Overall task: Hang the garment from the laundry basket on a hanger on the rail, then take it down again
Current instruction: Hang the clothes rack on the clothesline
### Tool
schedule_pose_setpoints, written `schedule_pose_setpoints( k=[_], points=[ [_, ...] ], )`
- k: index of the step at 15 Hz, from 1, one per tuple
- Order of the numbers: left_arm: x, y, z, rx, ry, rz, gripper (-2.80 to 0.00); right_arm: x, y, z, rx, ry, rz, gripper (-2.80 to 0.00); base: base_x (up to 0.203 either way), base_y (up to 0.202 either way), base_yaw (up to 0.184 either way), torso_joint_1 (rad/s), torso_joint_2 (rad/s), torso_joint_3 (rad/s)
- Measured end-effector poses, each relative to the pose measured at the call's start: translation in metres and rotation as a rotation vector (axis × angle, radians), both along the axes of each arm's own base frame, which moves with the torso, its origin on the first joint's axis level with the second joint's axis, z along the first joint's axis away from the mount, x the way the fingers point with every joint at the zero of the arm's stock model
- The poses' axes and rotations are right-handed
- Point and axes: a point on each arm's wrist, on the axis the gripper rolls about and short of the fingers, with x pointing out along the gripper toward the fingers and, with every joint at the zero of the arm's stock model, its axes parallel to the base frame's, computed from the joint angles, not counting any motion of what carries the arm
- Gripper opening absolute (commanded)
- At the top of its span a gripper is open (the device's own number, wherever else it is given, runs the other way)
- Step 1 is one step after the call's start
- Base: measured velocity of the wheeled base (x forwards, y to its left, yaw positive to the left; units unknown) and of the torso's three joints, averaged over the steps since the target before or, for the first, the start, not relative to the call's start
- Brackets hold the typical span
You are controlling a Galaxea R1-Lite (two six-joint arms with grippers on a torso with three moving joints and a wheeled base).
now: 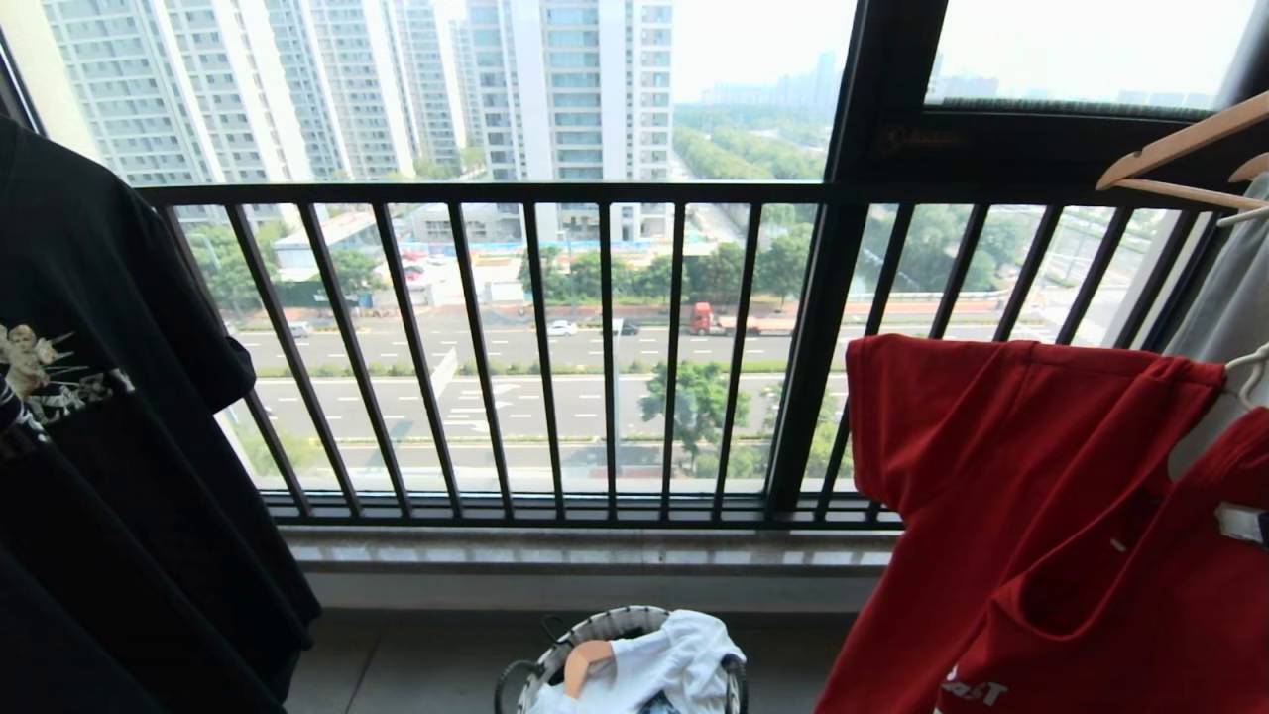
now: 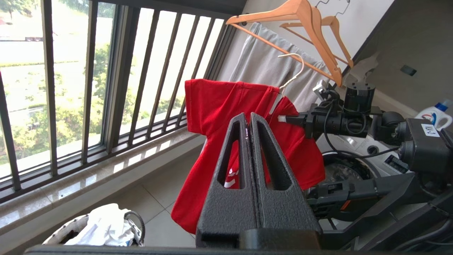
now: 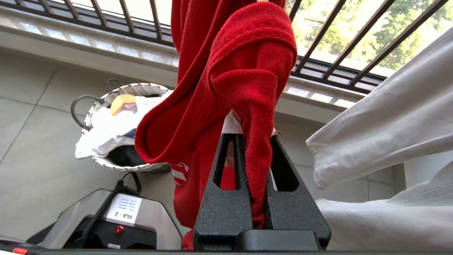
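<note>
hanging garment (image 3: 247, 71) pinched between right gripper (image 3: 255, 141) jaws.

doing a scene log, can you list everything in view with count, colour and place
garment: one, red T-shirt, on the wire hanger, held up at the right of the head view
hanger: one, thin off-white wire, its hook free above the garment's collar
laundry basket: one, white and black woven, on the floor below the window
white garment: one, lying in the basket
wooden hangers: two, light wood, hanging at the upper right
grey cloth: one, draped on a wooden hanger
black T-shirt: one, printed, hanging at left
window railing: one, dark vertical bars
detergent bottle: one, white, by the washing machine
left gripper: shut, empty
right gripper: shut on garment's fabric
</note>
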Motion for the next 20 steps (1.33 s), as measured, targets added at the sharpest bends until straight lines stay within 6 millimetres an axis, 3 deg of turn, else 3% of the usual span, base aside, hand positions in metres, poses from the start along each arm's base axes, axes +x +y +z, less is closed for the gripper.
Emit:
schedule_pose_setpoints(
  k=[10, 15, 20],
  points=[
    [-0.004, 0.0, 0.001, -0.003, -0.009, 0.001, -2.8, -0.005, -0.001, -0.003, 0.0, -0.003, 0.0, -2.8, 0.0, 0.0, 0.0, 0.243, -0.53, -0.291],
    [-0.003, 0.0, 0.001, -0.003, -0.007, 0.004, -2.8, -0.006, -0.001, -0.003, 0.003, -0.013, 0.001, -2.8, 0.0, 0.0, 0.0, 0.162, -0.34, -0.181],
    [-0.002, 0.0, 0.001, -0.004, -0.004, 0.004, -2.8, -0.012, -0.002, -0.001, 0.008, -0.038, 0.008, -2.8, 0.0, 0.0, 0.0, 0.011, -0.02, -0.012]
  ],
)
